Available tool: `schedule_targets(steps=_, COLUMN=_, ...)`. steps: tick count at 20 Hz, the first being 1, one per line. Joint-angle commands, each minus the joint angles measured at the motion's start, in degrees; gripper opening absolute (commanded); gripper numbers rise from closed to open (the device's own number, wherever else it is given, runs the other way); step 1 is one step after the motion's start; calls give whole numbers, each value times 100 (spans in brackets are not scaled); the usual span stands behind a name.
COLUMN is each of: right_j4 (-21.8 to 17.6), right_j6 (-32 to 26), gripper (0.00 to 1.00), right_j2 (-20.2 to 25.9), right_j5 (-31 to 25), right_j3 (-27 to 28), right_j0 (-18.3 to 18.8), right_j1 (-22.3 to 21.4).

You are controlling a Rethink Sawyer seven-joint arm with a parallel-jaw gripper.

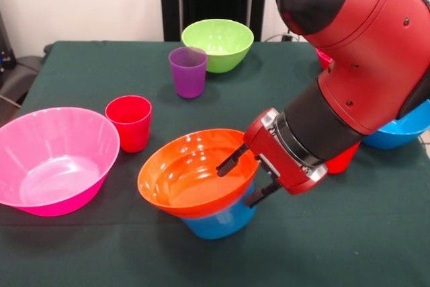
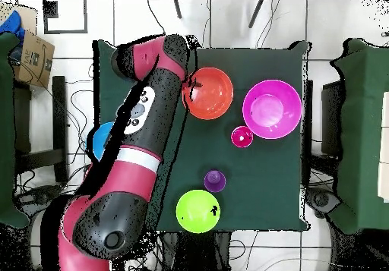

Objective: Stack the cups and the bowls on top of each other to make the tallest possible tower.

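The gripper [image 1: 243,179] has its fingers apart astride the rim of the orange bowl [image 1: 191,173], one finger inside, one outside. That bowl sits tilted on a small blue bowl [image 1: 222,220] near the worktop's [image 1: 80,247] front edge. A red cup [image 1: 130,122] and pink bowl [image 1: 54,159] stand alongside; the purple cup [image 1: 187,70] and green bowl [image 1: 218,44] sit close together, toward the far edge.

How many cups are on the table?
2 fully visible: a red cup beside the pink bowl and a purple cup by the green bowl. The arm may hide others.
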State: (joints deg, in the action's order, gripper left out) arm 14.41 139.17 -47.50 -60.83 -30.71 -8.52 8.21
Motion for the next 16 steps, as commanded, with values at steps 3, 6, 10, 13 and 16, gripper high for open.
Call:
schedule_targets(steps=3, right_j4=-407, right_j6=-1204, gripper=100, right_j2=921, right_j5=-14, right_j3=-378, right_j0=-8, right_j1=88)
schedule_targets(steps=6, right_j4=-363, right_j6=-1156, gripper=100, right_j2=972, right_j5=-91, right_j3=-309, right_j0=-4, right_j1=97)
schedule_targets(steps=10, right_j4=-272, right_j6=-1116, gripper=100, right_j2=1065, right_j5=-251, right_j3=-173, right_j0=18, right_j1=94)
schedule_targets(steps=13, right_j4=-165, right_j6=-1036, gripper=100, right_j2=1157, right_j5=-308, right_j3=-30, right_j0=55, right_j1=129)
schedule_targets(steps=16, right_j4=-27, right_j6=-985, gripper=100, right_j2=1321, right_j5=-316, right_j3=-9, right_j0=85, right_j1=83)
